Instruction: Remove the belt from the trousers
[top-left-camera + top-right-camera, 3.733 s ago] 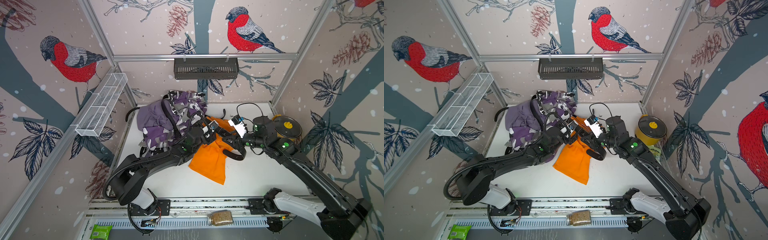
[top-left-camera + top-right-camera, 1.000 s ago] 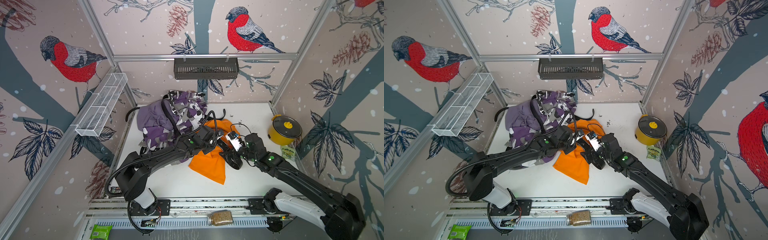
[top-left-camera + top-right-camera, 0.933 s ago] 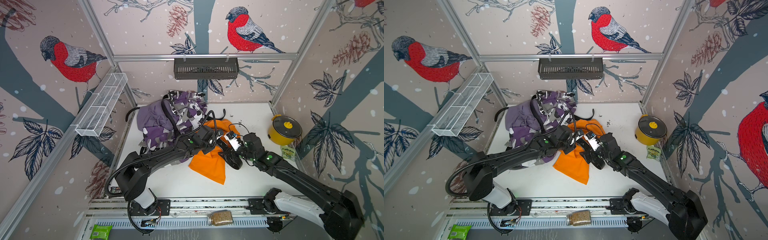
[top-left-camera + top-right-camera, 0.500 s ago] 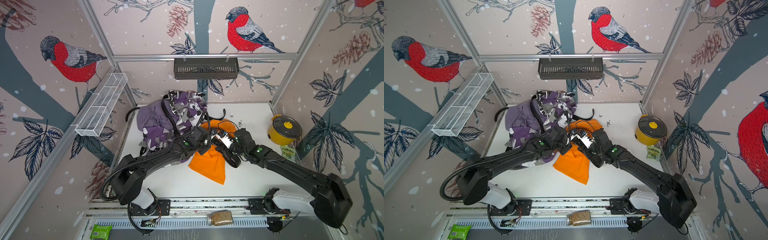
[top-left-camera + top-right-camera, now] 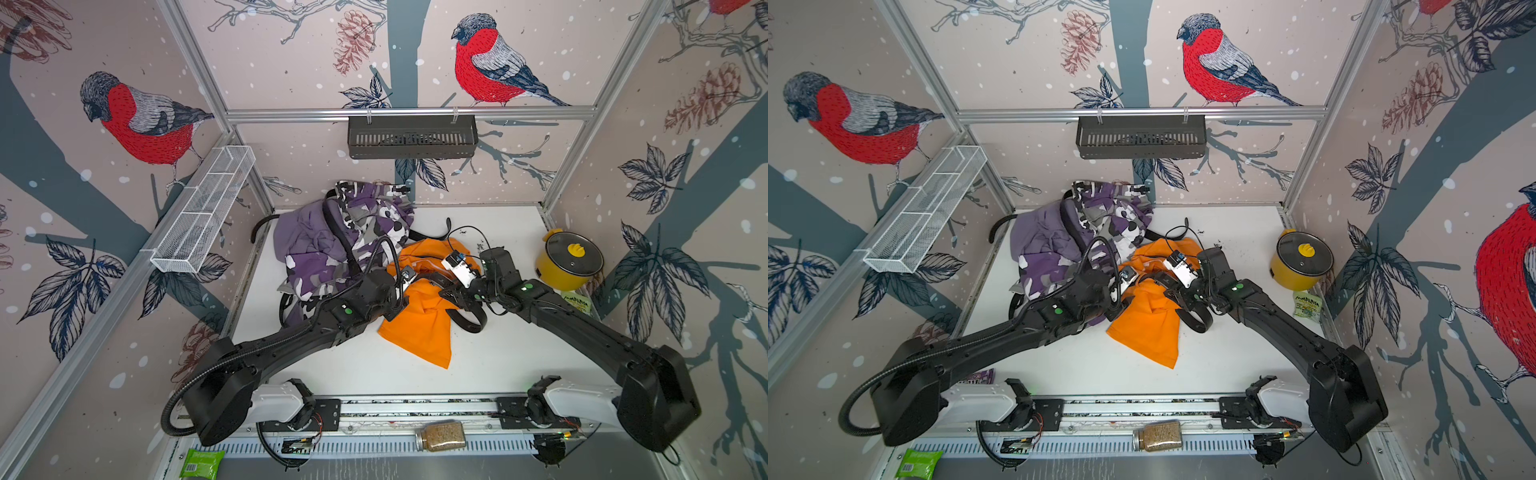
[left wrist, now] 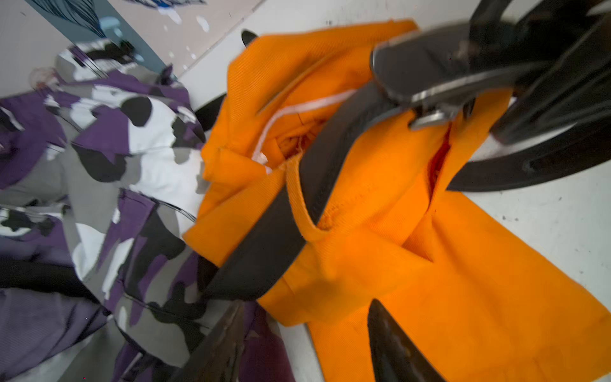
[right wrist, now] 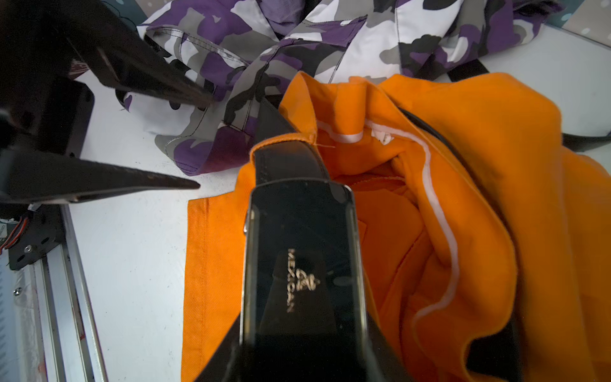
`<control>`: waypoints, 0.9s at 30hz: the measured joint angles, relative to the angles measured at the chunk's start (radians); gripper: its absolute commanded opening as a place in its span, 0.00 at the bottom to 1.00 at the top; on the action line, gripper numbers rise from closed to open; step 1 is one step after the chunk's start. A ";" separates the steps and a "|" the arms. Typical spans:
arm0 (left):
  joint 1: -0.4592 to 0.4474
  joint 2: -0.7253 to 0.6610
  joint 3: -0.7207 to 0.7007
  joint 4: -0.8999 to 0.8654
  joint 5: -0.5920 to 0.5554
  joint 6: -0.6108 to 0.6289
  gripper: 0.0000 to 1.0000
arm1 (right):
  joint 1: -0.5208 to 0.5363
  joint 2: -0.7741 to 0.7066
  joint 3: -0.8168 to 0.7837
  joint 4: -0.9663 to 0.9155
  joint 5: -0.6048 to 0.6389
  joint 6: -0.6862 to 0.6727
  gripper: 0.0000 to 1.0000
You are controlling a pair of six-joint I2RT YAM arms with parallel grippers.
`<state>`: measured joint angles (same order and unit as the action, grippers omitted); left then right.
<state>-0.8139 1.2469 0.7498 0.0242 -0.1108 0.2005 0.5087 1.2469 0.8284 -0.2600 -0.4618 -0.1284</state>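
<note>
Left pincer (image 6: 305, 307) has opened; right pincer (image 7: 302, 337) holds one belt (image 6: 274, 238).

Bullfinch-papered walls (image 5: 291, 62); white tabletop (image 5: 498, 365)

bare table (image 5: 498, 357) open in front of orange trousers (image 5: 419, 332), camouflage trousers (image 5: 374, 216) heaped far left, yellow pot (image 5: 569, 266) blocking right edge

yellow lidded pot (image 5: 570, 266) far right — grain jar (image 5: 440, 436), green packet (image 5: 201, 463) along front edge.
</note>
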 measured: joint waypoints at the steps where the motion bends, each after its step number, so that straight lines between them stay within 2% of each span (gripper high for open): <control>1: 0.000 -0.018 -0.011 0.042 0.005 0.011 0.61 | -0.004 0.000 0.000 -0.002 -0.011 -0.002 0.15; 4: 0.000 -0.034 -0.048 0.175 0.032 0.059 0.61 | -0.022 0.000 0.002 -0.008 -0.045 -0.002 0.15; 12: 0.000 0.054 -0.078 0.359 0.116 0.149 0.54 | -0.068 0.001 0.017 -0.017 -0.128 -0.005 0.15; 18: 0.000 0.135 -0.075 0.465 0.137 0.192 0.38 | -0.074 0.002 0.023 -0.027 -0.161 -0.006 0.14; 24: 0.004 0.216 -0.063 0.544 0.132 0.218 0.28 | -0.098 0.021 0.028 -0.026 -0.198 -0.008 0.14; 27: 0.018 0.245 -0.072 0.588 0.110 0.218 0.17 | -0.121 0.037 0.021 -0.025 -0.225 -0.007 0.14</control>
<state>-0.7963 1.4914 0.6773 0.6121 -0.0010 0.4183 0.3874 1.2839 0.8490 -0.2848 -0.6872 -0.1356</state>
